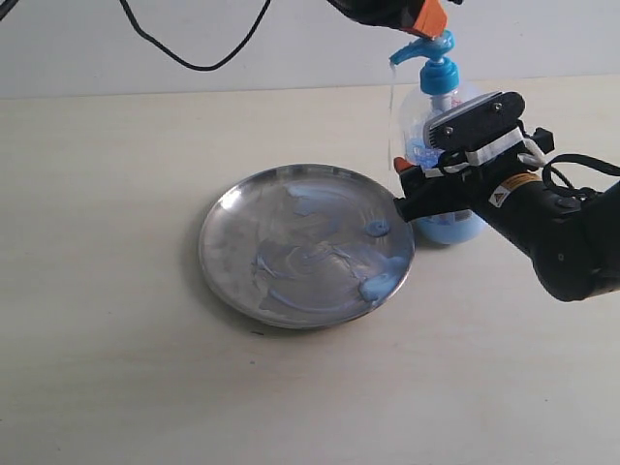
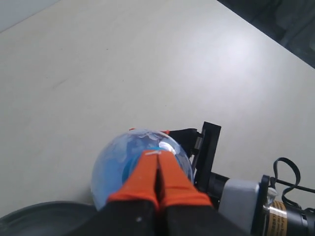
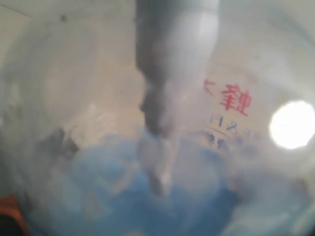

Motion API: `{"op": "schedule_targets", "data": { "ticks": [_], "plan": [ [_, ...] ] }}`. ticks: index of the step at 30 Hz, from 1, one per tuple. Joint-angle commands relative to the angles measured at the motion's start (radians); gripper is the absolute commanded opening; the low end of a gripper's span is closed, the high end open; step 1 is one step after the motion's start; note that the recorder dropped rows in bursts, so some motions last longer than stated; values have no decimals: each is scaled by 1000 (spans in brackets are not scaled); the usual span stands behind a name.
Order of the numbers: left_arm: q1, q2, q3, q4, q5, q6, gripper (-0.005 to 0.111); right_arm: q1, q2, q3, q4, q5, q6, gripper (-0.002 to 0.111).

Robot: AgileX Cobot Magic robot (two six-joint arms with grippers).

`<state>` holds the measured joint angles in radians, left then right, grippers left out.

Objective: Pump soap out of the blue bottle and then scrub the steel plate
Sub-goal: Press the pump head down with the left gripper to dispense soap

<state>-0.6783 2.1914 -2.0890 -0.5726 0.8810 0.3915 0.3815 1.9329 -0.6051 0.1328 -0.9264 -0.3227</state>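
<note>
Because the right wrist camera sits hard against the blue bottle point(image 3: 88, 98), that view is a blur of clear plastic, pale blue liquid, a grey tube and some red print, and shows an orange fingertip in the bottom left corner. Seen from the exterior camera, the left arm is cut off by the top edge. The left hand point(image 1: 427, 19) shows, pointing down, its orange fingers point(image 2: 142, 179) clenched flat together with their tips on the pump head point(image 1: 433, 46), which they hide in the left wrist view. The right hand point(image 1: 407, 186) reaches in from the right and grasps the bottle's body, one jaw on either side, covering much of the label. One bottle stands on the counter point(image 1: 116, 368) just beside one steel plate point(image 1: 207, 247). Two blobs of soap point(image 1: 382, 285) lie on the plate's smeared surface near the bottle, and a thin strand of it hangs from the spout.
</note>
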Motion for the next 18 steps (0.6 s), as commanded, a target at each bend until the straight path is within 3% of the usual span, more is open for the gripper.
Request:
{"op": "schedule_targets", "data": {
  "ticks": [1,18],
  "plan": [
    [-30,115,53,130,204,-26,0,2,-12,-11,-60,-88,-32,0],
    [-32,138,53,152,216,-32,0,2,-12,-11,-62,-92,-32,0]
  ]
}}
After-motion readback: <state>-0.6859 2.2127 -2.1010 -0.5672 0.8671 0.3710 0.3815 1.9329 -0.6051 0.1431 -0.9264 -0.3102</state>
